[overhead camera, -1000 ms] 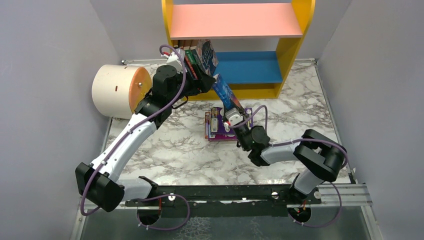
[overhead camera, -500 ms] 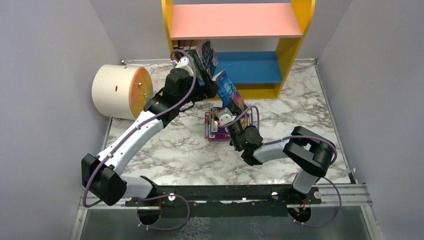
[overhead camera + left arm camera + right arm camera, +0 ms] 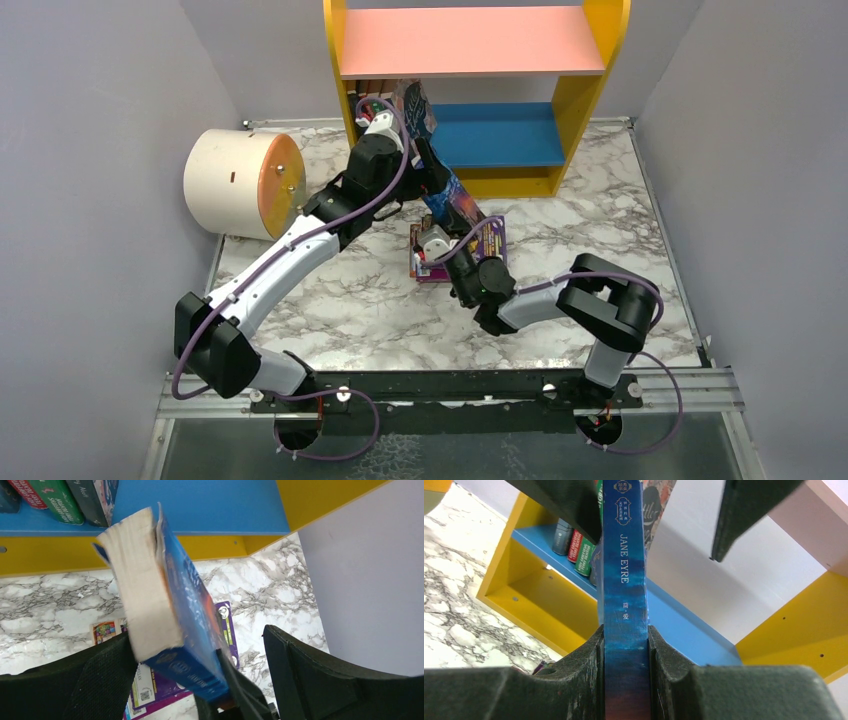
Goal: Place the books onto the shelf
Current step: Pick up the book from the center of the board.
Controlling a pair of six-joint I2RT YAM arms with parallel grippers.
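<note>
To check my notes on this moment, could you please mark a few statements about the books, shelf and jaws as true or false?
1. The right jaws are shut on the blue book. True.
2. The left jaws clamp that book. False: they stand open around it.
3. Books stand on the pink upper board. False: the shelved books stand on the blue lower board.
4. A purple book lies on the table. True.

The spine of the blue book (image 3: pixel 624 580) reads "JANE EYRE" in white capitals, with the Chinese title "简·爱" beneath. A small emblem above it is too fine to read. The green book (image 3: pixel 56 500) on the shelf (image 3: pixel 210 505) bears white spine lettering too blurred to read.
</note>
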